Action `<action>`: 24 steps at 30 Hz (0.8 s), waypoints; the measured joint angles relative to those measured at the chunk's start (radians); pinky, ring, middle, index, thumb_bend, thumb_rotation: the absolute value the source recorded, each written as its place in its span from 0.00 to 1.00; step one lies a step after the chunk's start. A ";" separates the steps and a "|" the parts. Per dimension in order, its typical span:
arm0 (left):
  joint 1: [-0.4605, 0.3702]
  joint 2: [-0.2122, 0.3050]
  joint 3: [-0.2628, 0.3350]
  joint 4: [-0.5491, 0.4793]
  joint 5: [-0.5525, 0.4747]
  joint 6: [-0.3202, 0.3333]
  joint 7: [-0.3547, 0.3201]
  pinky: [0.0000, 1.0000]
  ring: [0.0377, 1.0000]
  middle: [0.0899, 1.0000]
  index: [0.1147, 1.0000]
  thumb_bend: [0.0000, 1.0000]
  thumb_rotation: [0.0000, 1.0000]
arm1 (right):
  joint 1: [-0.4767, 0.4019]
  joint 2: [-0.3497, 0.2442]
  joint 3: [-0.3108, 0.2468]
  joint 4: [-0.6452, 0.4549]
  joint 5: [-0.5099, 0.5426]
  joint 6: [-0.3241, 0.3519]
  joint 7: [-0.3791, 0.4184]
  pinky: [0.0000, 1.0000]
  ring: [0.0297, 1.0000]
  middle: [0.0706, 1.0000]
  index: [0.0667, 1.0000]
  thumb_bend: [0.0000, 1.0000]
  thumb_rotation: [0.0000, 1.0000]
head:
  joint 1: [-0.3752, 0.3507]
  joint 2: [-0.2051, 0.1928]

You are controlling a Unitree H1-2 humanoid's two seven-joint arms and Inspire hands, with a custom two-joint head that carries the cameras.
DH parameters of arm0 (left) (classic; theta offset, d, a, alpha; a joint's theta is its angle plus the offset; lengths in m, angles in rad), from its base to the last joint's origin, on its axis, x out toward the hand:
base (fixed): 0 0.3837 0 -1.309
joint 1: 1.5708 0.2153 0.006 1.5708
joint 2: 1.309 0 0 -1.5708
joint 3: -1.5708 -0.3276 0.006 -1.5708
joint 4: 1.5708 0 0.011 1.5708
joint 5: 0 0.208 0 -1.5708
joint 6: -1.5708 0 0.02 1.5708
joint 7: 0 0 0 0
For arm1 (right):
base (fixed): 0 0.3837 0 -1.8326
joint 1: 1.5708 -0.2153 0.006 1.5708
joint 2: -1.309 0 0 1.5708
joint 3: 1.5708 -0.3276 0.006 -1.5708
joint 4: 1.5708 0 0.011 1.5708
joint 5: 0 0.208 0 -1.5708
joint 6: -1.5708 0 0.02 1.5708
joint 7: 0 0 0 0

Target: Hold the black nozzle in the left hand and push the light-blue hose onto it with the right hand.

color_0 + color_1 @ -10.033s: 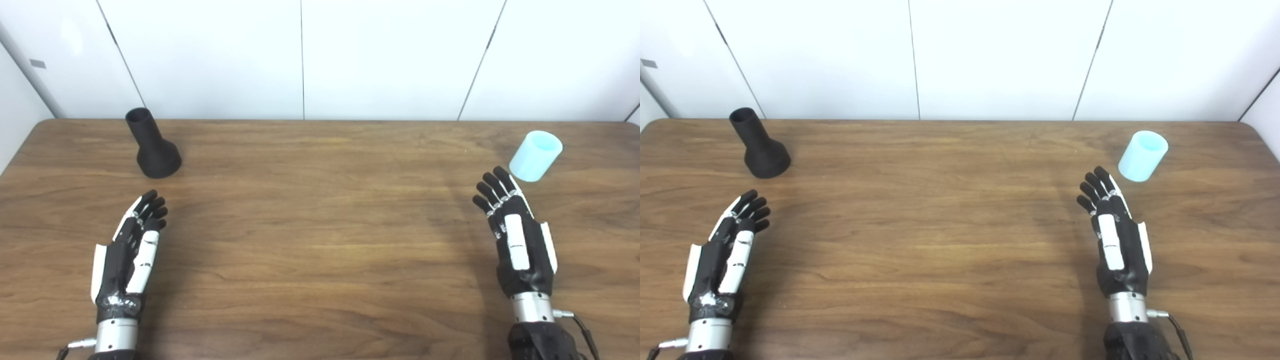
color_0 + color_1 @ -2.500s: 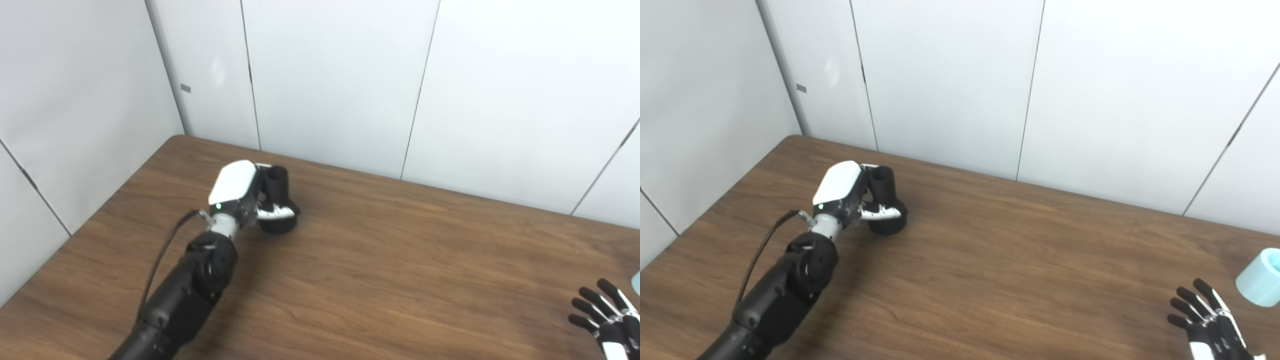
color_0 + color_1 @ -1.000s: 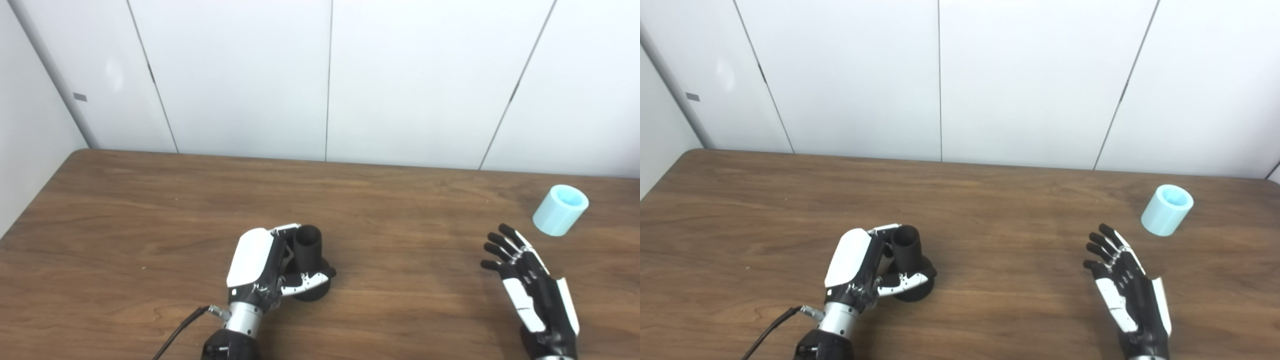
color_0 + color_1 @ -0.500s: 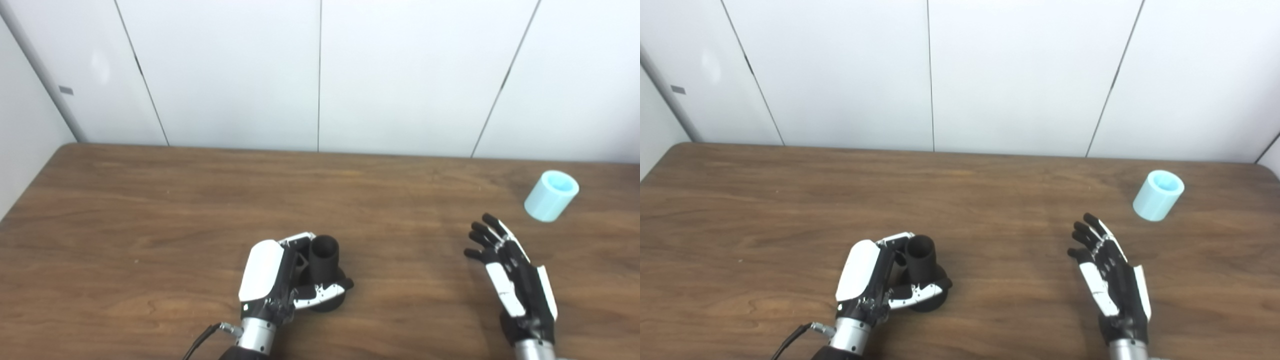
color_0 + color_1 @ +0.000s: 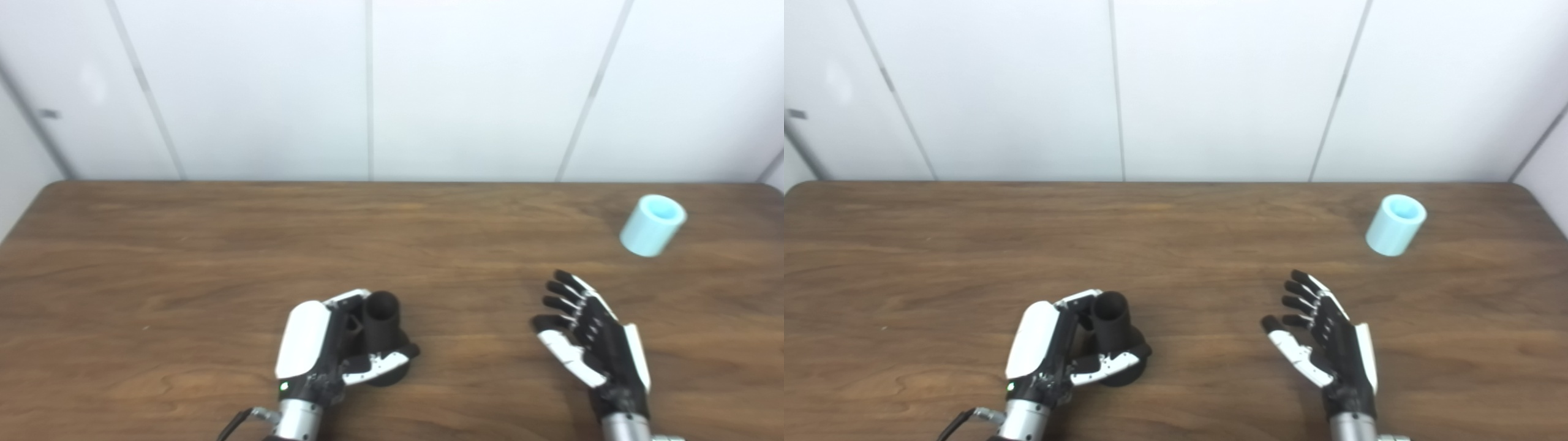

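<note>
Working across the wooden table (image 5: 184,257), we have half the job in place and the other half untouched. Our left hand (image 5: 318,349) is wrapped around the black nozzle (image 5: 383,318), which stands with its flared base on the wood and its narrow open neck pointing up. Our right hand (image 5: 591,340) hangs empty, fingers spread and palm turned inward, well apart from the light-blue hose (image 5: 653,225), a short tube standing upright near the far right corner. The step in hand, as we judge it, is fetching that hose. To do it well we should reach over the tube and close around its wall, leaving one open end free to meet the neck. We should keep the nozzle steady and upright so the two bores line up before we push.
</note>
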 measured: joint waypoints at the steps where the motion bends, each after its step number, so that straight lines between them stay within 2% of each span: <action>1: 0.000 0.003 0.001 -0.001 -0.001 -0.001 0.000 0.48 0.50 0.45 0.41 0.52 0.00 | -0.012 -0.016 -0.002 0.000 -0.023 0.008 -0.001 0.63 0.72 0.75 0.76 0.65 0.20 | -0.021 0.000; 2: -0.001 0.006 0.001 -0.001 -0.002 -0.001 -0.002 0.48 0.50 0.45 0.41 0.52 0.00 | -0.028 -0.034 -0.006 0.000 -0.043 0.012 -0.002 0.63 0.72 0.75 0.76 0.67 0.19 | -0.022 0.000; 5: -0.006 0.016 0.005 -0.002 -0.007 -0.006 -0.004 0.47 0.49 0.43 0.42 0.52 0.00 | -0.086 -0.086 -0.030 0.000 -0.081 0.017 -0.015 0.70 0.76 0.77 0.75 0.75 0.22 | -0.087 -0.002; 8: -0.010 0.029 0.010 -0.002 -0.010 -0.019 -0.007 0.46 0.48 0.43 0.42 0.52 0.00 | -0.134 -0.117 -0.047 -0.027 -0.090 0.045 -0.016 0.68 0.74 0.75 0.74 0.80 0.22 | -0.129 -0.006; 11: -0.015 0.035 0.020 -0.002 -0.014 -0.020 -0.011 0.46 0.48 0.43 0.42 0.52 0.00 | -0.158 -0.127 -0.046 -0.101 -0.145 0.105 -0.013 0.64 0.73 0.75 0.73 0.81 0.17 | -0.160 -0.011; 14: -0.017 0.038 0.026 -0.002 -0.017 -0.020 -0.021 0.47 0.49 0.44 0.42 0.52 0.00 | -0.184 -0.146 -0.043 -0.145 -0.224 0.139 -0.009 0.63 0.73 0.75 0.73 0.84 0.13 | -0.195 -0.017; 17: -0.019 0.041 0.034 -0.002 -0.022 -0.022 -0.030 0.47 0.49 0.44 0.42 0.52 0.00 | -0.204 -0.198 -0.041 -0.159 -0.319 0.175 0.004 0.63 0.70 0.74 0.73 0.86 0.13 | -0.245 -0.028; 20: -0.019 0.052 0.044 -0.002 -0.030 -0.031 -0.033 0.48 0.50 0.46 0.41 0.52 0.00 | -0.230 -0.251 -0.032 -0.167 -0.427 0.208 0.022 0.66 0.74 0.76 0.75 0.86 0.13 | -0.322 -0.038; 23: -0.022 0.058 0.051 0.000 -0.041 -0.036 -0.036 0.49 0.51 0.46 0.41 0.52 0.00 | -0.279 -0.329 0.001 -0.167 -0.549 0.232 0.071 0.70 0.78 0.78 0.77 0.88 0.05 | -0.368 -0.048; 24: -0.022 0.059 0.053 0.002 -0.046 -0.038 -0.036 0.49 0.51 0.46 0.41 0.52 0.00 | -0.302 -0.349 0.007 -0.168 -0.578 0.245 0.095 0.70 0.79 0.79 0.78 0.87 0.05 | -0.373 -0.049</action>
